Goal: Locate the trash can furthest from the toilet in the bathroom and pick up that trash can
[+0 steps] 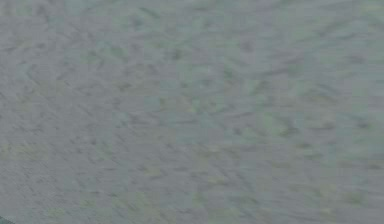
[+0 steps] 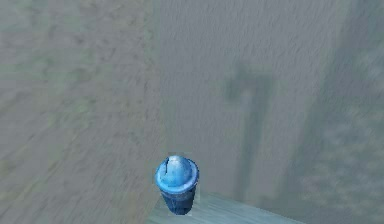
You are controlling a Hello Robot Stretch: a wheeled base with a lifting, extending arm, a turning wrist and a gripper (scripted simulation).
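One blue trash can (image 2: 177, 185) stands upright before the grey-green wall (image 2: 90, 80); the gripper's state cannot be told.

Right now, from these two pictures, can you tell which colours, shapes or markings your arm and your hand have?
No, I cannot tell the colours, shapes, cables or markings of the arm or the hand from these pictures. What I see in the arm side view is a small blue trash can with a paler top, low in the picture, before a mottled grey-green wall.
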